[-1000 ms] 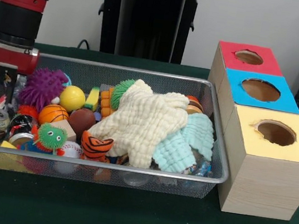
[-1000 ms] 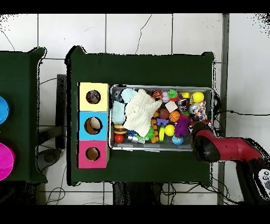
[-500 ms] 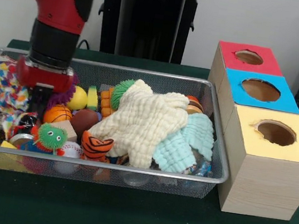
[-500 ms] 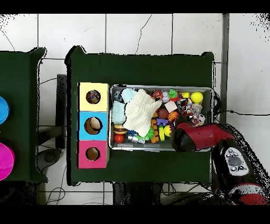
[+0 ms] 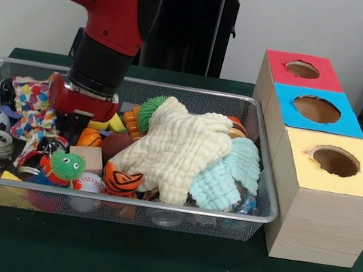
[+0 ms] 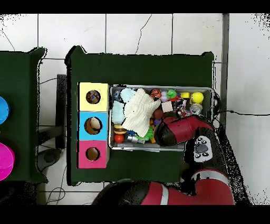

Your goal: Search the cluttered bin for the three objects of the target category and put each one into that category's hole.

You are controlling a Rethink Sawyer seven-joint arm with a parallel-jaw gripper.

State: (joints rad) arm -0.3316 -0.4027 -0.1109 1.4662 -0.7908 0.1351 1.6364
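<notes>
The wire basket (image 5: 251, 218) sits on the green table (image 5: 149, 261) and serves as the reference landmark. The arm descends into the basket's left half in the front view; the claw (image 5: 74, 122) hangs low among the toys, just behind a green fuzzy ball (image 5: 68, 165). The claw is closed, but whether it is pinching something cannot be told, since the wrist housing and the clutter hide its tips.

One polka-dot cloth (image 5: 34, 106) is visible in the basket, draped upright just beside the claw on the side toward the basket's left end. It may be caught by the claw, but contact cannot be confirmed. No other dotted cloth is visible; the cream waffle cloth (image 5: 176, 145) and the mint waffle cloth (image 5: 224, 173) cover the basket's right half and could hide more.

The yellow-topped hole (image 5: 335, 161) lies outside the basket, just beyond its right end, nearest the camera in the row of three boxes. In the overhead view, a small object shows inside this hole (image 6: 93, 96).

Judged step: retrieval of a dotted cloth from the basket's left end. The next move calls for a confirmed grip, a lift clear of the basket rim, then travel across the full basket length to the yellow-topped hole, keeping the hanging fabric from snagging on toys.
</notes>
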